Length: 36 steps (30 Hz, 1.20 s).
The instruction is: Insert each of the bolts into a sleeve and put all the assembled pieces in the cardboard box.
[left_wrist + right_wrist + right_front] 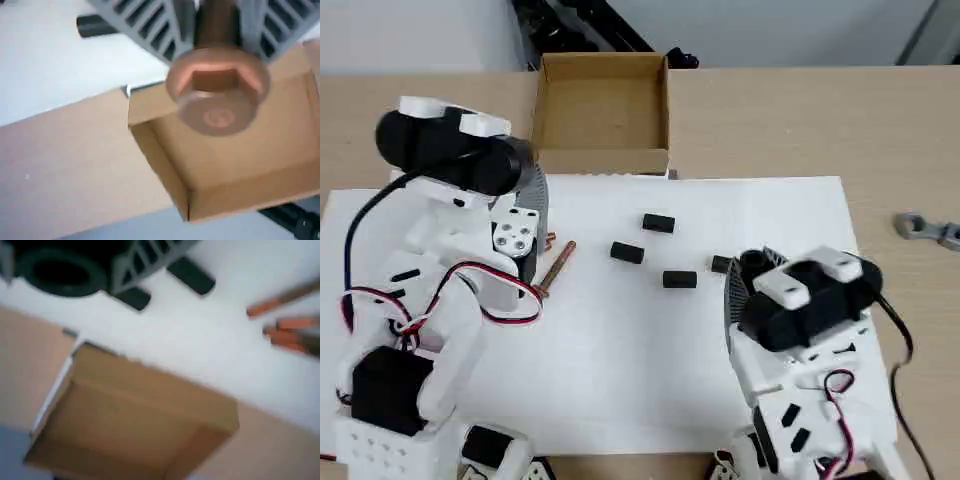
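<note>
My left gripper (217, 22) is shut on a copper bolt (217, 95), whose hex head faces the camera. In the high view this gripper (535, 205) hangs near the left front corner of the cardboard box (603, 110). Three more bolts (558, 265) lie on the white mat beside it. My right gripper (732, 278) is shut on a black sleeve (62, 272), seen end-on with its bore open. Four other sleeves (658, 222) (627, 252) (679, 279) lie loose mid-mat. The box (240, 170) (135, 425) stands open, with nothing seen inside.
The white mat (650, 370) covers the wooden table between the arms. A metal wrench (925, 228) lies on the bare table at the far right. Loose bolts (290, 330) and sleeves (191, 276) lie between the two grippers.
</note>
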Tool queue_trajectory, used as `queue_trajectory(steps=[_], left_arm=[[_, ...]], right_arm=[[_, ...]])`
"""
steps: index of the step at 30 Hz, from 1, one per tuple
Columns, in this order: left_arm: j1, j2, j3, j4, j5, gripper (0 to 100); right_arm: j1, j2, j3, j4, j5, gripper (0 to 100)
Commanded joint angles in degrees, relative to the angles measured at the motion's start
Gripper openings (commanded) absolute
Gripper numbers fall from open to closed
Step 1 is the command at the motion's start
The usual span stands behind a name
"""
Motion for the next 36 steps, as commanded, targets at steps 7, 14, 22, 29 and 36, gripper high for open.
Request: queue_trajectory(steps=[7,14,22,29,36], left_arm=[[4.13,-0.7,-0.48,-9.85,0.35,0],[11.34,-0.7,-0.04,-10.02,0.35,0],[14.59,-0.53,-5.85,-11.96,6.59,0],[18.81,-0.62,-6.55,-13.54,8.09,0],[18.99,5.71,-6.64,-18.29,14.07,0]], right_arm=[[-3.12,-4.35,12.48,-22.02,-11.52,0.2],[-11.47,-4.18,15.65,-25.01,-6.59,0.2],[-16.4,-4.18,18.11,-25.01,-5.63,0.2],[-16.48,-4.44,18.11,-29.67,-5.63,0.2],[-19.38,-4.26,19.25,-32.66,-5.98,0.2]])
